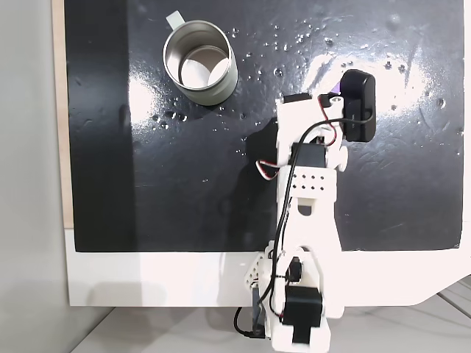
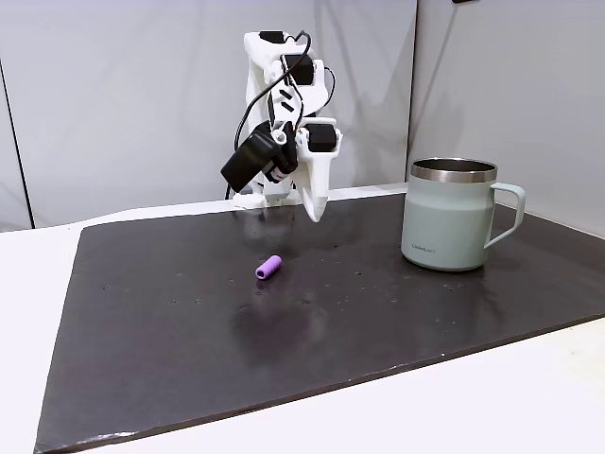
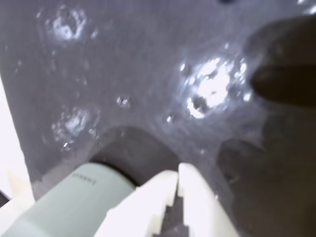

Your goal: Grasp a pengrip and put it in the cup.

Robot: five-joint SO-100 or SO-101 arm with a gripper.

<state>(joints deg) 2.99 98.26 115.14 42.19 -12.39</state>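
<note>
You are looking at the pengrip [image 2: 268, 268] lying on its side on the black mat [image 2: 378, 312], left of centre in a fixed view from the side; its long axis is running from lower left to upper right in that frame, and it is sitting apart from everything else; from above, a sliver of purple [image 1: 335, 91] is peeking out beside the arm's black camera housing [image 1: 358, 105] at upper right. Your gripper [image 2: 313, 214] is hanging just above the mat, tips pointing down, behind and to the right of the pengrip, not touching it; in the wrist view the two white fingers [image 3: 197, 197] are pressing together with almost no gap at the bottom centre, gripping nothing. The cup [image 2: 452, 215] is standing upright at the right of the side frame, handle facing right; from above, its shiny inside [image 1: 197, 66] is showing only reflections, nothing lying in it.
</note>
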